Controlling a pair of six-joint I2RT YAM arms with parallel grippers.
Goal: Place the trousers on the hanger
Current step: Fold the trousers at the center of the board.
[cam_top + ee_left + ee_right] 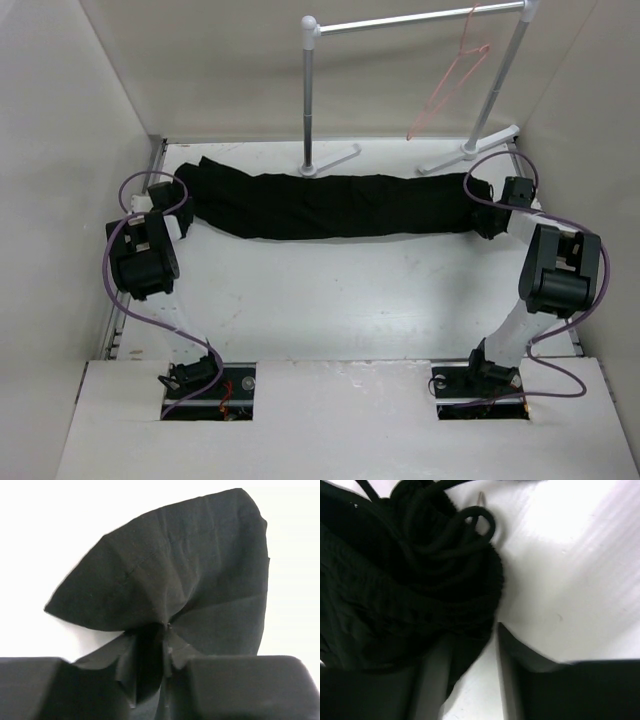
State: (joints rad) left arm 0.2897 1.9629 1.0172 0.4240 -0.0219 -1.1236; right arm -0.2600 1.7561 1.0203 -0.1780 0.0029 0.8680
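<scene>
so the trousers (pixel 330 205) are lying flat on the table (pixel 330 300), stretched out in one long black strip that runs straight from the left jaws to the right jaws, one end at each

left jaws: closed down on a pinch of the cloth. In the left wrist view the fabric bunches into a tight fold right between the two fingers (pixel 240 685) and fans out wide beyond them, so that end is properly gripped

right jaws: part open. They sit at the waistband end, where the drawstring (pixel 470 520) loops about in a messy pile just ahead of them. The ribbed edge of the waistband pokes into the gap beside one finger (pixel 507 670), but there's bare table showing between the two fingers, so I wouldn't call that a grip, more like straddling the edge

the hanger (pixel 447 88), thin and pink, is up past the right jaws, hooked on the top bar of the rail stand (pixel 420 22) and tilted, with nothing on it. The stand's feet are on the table just beyond the strip of trousers, on the far side from both sets of jaws
</scene>
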